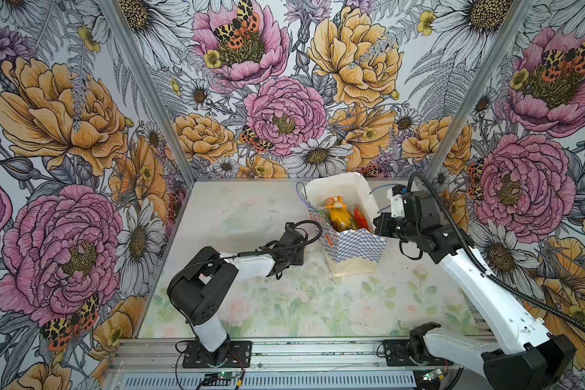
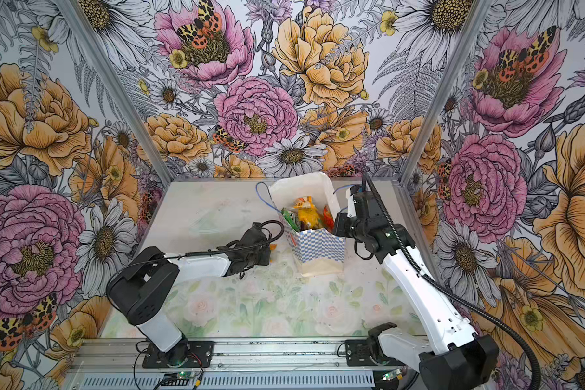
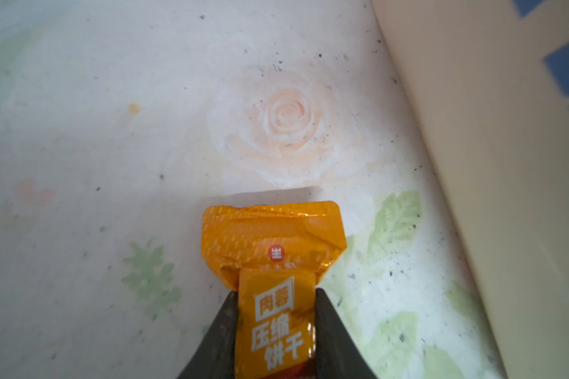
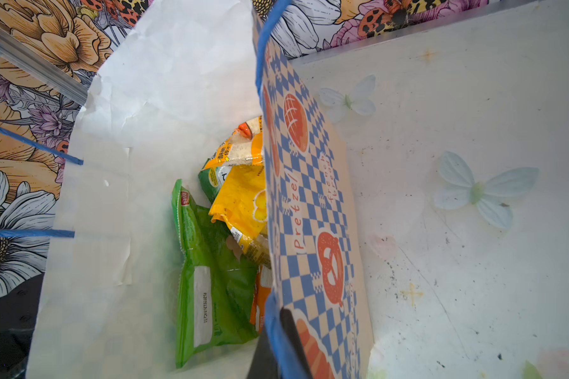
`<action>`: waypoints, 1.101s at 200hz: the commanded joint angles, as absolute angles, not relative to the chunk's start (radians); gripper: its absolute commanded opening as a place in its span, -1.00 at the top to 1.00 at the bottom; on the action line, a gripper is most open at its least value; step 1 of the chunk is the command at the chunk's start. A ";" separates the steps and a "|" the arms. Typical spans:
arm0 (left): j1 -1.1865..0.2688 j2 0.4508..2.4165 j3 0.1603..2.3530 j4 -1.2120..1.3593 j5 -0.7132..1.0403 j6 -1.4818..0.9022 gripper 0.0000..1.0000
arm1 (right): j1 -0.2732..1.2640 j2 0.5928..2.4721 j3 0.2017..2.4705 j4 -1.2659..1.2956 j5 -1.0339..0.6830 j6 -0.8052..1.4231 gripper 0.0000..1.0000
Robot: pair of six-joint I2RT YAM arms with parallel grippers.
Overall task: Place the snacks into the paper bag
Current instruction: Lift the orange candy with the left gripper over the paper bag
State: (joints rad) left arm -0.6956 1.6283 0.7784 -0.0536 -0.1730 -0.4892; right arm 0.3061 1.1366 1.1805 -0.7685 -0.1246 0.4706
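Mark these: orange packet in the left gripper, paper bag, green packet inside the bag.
orange packet (image 3: 273,236): left wrist view, on its crimped end seal.
paper bag (image 1: 352,245): in a top view, on its checkered front wall.
green packet (image 4: 230,295): right wrist view, on the middle of its face.

from here i see the table as a pale top with a faded print of roses and green leaves, peppered with dark specks. pale butterfly shapes mark its far part. the paper bag stands upright on it, right of centre toward the back. an orange packet hangs low near the bag's base; i can't tell if it touches.
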 commanded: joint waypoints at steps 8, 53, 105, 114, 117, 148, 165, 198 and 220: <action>-0.693 1.476 0.676 0.058 -0.226 -0.569 0.45 | 0.302 1.104 1.186 -0.742 -0.127 0.465 1.00; -0.693 1.287 0.602 -0.026 -0.269 -0.587 0.48 | 0.302 1.115 1.192 -0.742 -0.136 0.464 1.00; -0.649 0.954 0.709 -0.332 -0.334 -0.509 0.48 | 0.301 1.121 1.193 -0.741 -0.133 0.465 1.00; -0.630 0.908 0.743 -0.375 -0.328 -0.494 0.48 | 0.302 1.123 1.193 -0.741 -0.134 0.465 1.00; -0.626 0.894 0.751 -0.387 -0.319 -0.486 0.48 | 0.302 1.122 1.194 -0.741 -0.134 0.467 1.00; -0.614 0.842 0.895 -0.474 -0.265 -0.415 0.48 | 0.303 1.117 1.193 -0.741 -0.132 0.467 1.00; -0.621 0.874 0.987 -0.516 -0.237 -0.389 0.49 | 0.303 1.117 1.193 -0.741 -0.137 0.468 1.00; -0.680 0.961 1.134 -0.521 -0.166 -0.423 0.50 | 0.304 1.111 1.190 -0.741 -0.140 0.471 1.00; -0.790 1.045 1.252 -0.523 -0.202 -0.402 0.50 | 0.302 1.109 1.191 -0.741 -0.139 0.472 1.00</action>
